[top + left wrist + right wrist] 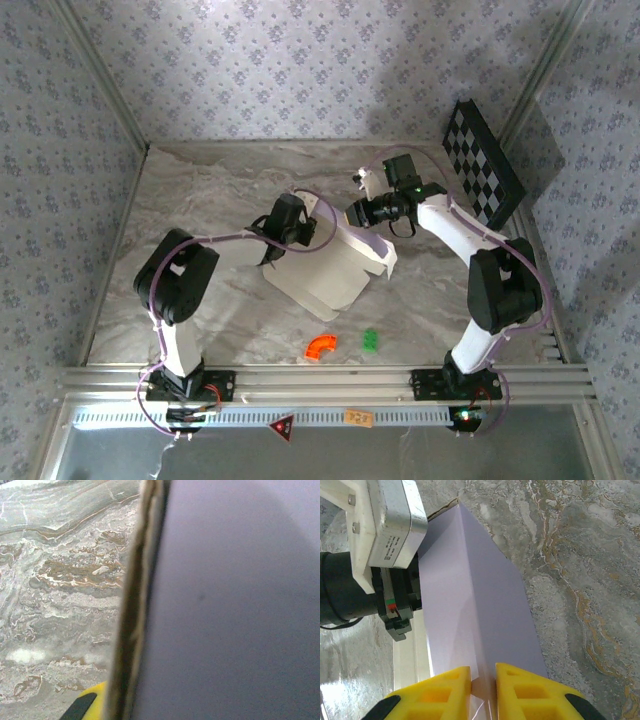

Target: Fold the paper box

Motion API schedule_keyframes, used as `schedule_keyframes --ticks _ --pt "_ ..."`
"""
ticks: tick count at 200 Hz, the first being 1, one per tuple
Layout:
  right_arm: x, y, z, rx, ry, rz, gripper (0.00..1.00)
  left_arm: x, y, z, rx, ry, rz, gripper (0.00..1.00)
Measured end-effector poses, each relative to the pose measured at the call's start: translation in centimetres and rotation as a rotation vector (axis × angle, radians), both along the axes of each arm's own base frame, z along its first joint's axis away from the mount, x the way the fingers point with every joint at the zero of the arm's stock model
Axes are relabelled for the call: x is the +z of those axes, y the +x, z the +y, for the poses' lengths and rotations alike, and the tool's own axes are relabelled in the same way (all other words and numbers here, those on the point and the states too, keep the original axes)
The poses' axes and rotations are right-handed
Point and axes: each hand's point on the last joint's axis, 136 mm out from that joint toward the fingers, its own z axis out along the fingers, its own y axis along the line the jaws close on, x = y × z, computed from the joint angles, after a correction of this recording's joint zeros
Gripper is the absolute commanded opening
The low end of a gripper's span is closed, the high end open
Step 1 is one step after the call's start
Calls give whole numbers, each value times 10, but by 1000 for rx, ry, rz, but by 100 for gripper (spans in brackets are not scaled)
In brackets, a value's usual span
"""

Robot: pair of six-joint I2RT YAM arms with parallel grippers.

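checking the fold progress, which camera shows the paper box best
Top external: the full outline of the paper box shows on the table. The right wrist shows one creased lilac panel pinched in the right gripper. The left wrist gives a blurred close-up of one edge and face.

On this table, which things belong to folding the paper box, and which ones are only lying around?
For the job:
paper box
right gripper, pinching its folded edge

Lying about:
orange curved piece
small green piece
checkered board, at the far right
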Motion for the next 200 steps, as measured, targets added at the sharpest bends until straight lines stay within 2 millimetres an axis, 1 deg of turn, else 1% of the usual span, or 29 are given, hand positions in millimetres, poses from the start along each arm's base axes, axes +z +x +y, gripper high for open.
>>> schedule_keyframes --ticks 25,47,71,89,126,164,200 --pt "0 -3 3 10 6 5 21 -4 -4 4 -1 -4 -8 25" --pt "0 -4 6 21 12 10 21 -13 -11 8 -8 -5 -10 27" --pt "0 -5 7 25 17 13 21 -12 -12 7 -18 -34 -47 28" --pt "0 -5 7 26 18 14 21 -5 -9 6 -21 -69 -91 30" --pt "0 -5 9 32 25 19 21 20 1 8 -22 -184 -199 40" --pt "-1 -6 10 37 31 22 21 42 9 11 -17 -255 -276 40" --pt "0 -4 9 36 33 15 21 47 11 11 9 -251 -304 38"
